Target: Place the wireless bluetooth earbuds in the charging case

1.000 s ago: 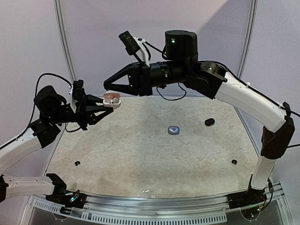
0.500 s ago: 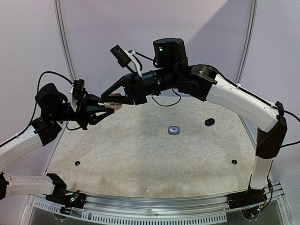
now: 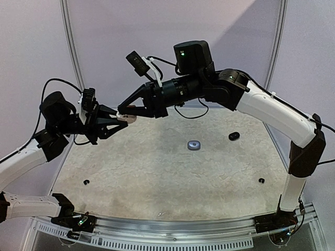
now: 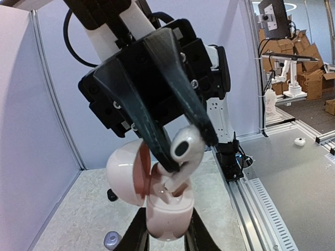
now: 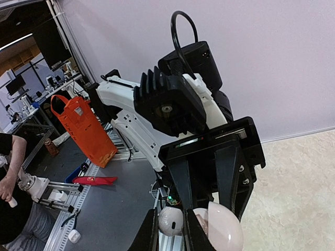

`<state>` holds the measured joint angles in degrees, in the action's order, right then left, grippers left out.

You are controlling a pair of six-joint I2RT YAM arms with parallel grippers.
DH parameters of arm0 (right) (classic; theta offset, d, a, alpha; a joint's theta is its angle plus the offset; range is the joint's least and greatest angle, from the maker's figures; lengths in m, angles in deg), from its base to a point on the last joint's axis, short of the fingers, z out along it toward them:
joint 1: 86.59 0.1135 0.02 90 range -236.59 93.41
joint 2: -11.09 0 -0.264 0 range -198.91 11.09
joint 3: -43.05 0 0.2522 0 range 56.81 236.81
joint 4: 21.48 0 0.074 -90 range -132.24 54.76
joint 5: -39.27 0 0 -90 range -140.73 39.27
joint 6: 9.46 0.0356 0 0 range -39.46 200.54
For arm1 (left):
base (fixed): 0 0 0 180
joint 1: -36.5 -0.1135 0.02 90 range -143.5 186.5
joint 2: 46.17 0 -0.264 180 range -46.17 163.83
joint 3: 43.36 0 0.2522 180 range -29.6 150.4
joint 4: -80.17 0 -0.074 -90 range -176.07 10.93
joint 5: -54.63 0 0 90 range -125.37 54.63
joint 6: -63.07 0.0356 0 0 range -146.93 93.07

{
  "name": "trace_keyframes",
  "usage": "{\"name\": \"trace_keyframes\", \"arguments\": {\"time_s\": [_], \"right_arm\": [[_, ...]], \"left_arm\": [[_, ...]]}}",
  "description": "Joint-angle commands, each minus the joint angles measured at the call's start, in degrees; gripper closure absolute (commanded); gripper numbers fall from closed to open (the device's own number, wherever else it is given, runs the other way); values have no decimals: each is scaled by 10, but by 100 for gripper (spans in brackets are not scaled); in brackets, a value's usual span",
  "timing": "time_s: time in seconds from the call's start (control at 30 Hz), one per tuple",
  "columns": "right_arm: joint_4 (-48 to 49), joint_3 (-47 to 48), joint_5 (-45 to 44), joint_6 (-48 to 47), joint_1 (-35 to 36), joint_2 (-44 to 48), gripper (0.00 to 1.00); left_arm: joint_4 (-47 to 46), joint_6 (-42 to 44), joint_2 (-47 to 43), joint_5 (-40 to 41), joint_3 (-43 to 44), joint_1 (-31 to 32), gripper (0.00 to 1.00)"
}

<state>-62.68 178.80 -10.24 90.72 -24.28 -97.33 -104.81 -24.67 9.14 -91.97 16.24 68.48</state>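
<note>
Pale lilac walls closed in a mottled beige tabletop, and the work went on in the air above its far left part. The left hand was clamped on the lower half of a pinkish-white charging case, holding it up with its lid hinged open to one side. The right hand was pinched shut on a white earbud, which hung tilted with its stem reaching down to the mouth of the case (touching or just entering; the wrist view did not settle which). By my reading the insertion was under way but not finished: the bud's head stood well proud of the case, so it had yet to be pushed home and let go, and the lid had yet to be closed. Whether another bud already sat in the case I could not tell. A silvery-grey case and a small black one lay well apart on the tabletop, untouched, so more pairs may have been waiting. Compared with a second before, the right hand had come down and forward from a spot above and apart from the case, where the open case showed plainly, until its tips met it; the left hand had hardly shifted, and the things on the tabletop lay where they had been.
</note>
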Motion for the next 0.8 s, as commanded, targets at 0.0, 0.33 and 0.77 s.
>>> {"name": "trace_keyframes", "arguments": {"time_s": [0.0, 0.33, 0.77], "right_arm": [[-39, 6, -19, -13, 1, 4, 100], [-77, 6, 6, -7, -7, -5, 100], [-116, 10, -21, -19, -7, -20, 100]], "left_arm": [[3, 12, 0, -7, 21, 9, 100], [17, 42, -3, -4, 22, 10, 100], [38, 104, -4, -12, 28, 16, 100]]}}
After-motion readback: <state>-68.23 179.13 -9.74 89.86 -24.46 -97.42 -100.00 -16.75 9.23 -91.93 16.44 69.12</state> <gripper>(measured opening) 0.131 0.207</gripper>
